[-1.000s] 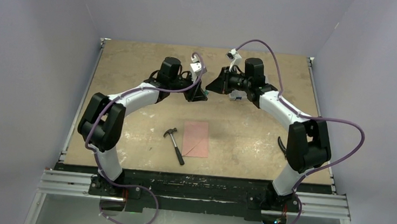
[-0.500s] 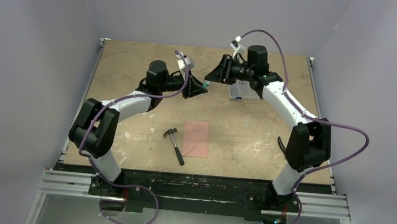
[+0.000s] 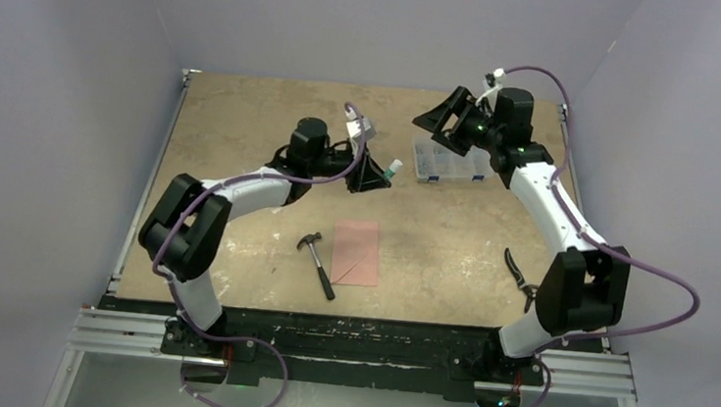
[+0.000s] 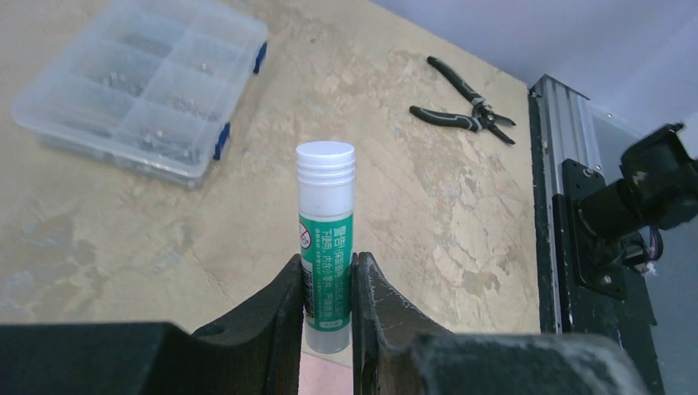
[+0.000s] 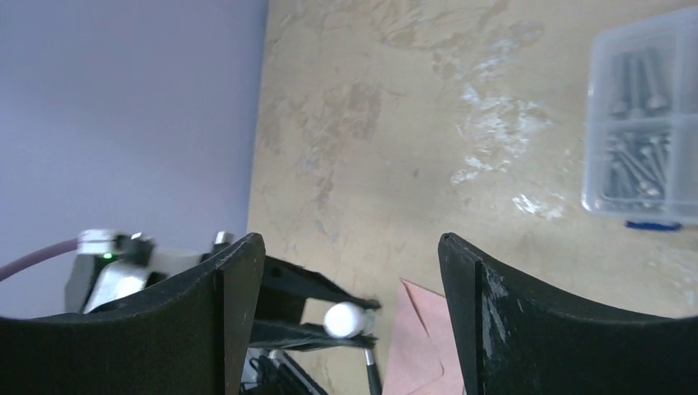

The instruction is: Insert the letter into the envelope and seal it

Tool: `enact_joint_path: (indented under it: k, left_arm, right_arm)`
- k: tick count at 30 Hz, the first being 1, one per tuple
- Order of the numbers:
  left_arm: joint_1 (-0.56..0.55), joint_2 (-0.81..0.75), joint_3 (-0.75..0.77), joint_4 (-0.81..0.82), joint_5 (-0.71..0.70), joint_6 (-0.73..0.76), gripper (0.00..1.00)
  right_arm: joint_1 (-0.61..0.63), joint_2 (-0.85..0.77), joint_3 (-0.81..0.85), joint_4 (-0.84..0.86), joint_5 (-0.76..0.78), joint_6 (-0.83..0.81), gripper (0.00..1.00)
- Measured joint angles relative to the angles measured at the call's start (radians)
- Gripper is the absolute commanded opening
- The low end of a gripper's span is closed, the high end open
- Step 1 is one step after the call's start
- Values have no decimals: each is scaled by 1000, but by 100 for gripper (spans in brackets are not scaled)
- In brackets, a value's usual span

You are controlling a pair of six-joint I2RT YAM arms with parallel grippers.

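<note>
Both arms are built alike: white tubular links between bulky black joint housings. The left arm and the right arm each carry a purple cable looping loosely from a black base to the wrist. A small green light glows on the left wrist's white mount, perhaps a status lamp. The left gripper and the right gripper have matte black, wedge-shaped fingers with edges scuffed pale.

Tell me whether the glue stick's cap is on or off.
On. A white cap covers the top of the glue stick held in the left gripper's jaws; no glue shows.
</note>
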Motion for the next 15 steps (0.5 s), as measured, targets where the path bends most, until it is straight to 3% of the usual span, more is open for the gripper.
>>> enact_joint_path:
  k: [15]
  left_arm:
    - [-115, 295, 107, -31, -433, -414, 0]
  right_arm:
    - [-8, -272, -186, -87, 156, -21, 75]
